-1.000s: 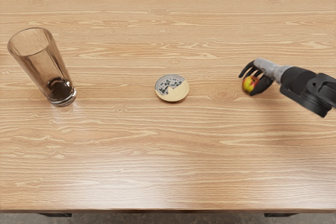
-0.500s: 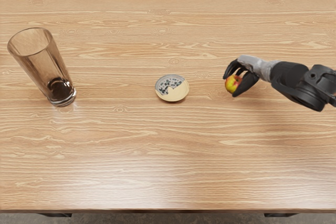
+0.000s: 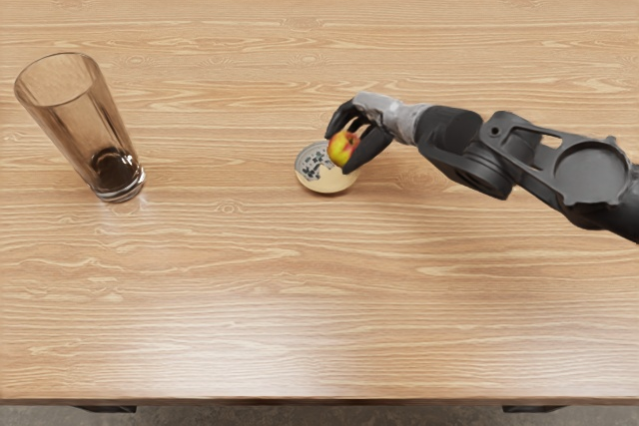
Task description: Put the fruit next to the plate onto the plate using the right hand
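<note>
A small red and yellow fruit (image 3: 342, 148) sits in the grasp of my right hand (image 3: 351, 140), whose dark fingers curl around it. The arm reaches in from the right edge across the table. The hand holds the fruit over the right part of a small cream plate (image 3: 318, 173) with a dark speckled pattern, at the middle of the table. I cannot tell whether the fruit touches the plate. The hand hides the plate's upper right rim. The left arm does not show.
A tall empty brown-tinted glass (image 3: 82, 127) stands upright at the left of the wooden table (image 3: 319, 296). The table's front edge runs along the bottom of the view.
My right hand has carried the fruit leftward from the right side of the table to above the plate. The arm now stretches much further into view. Plate and glass have not moved.
</note>
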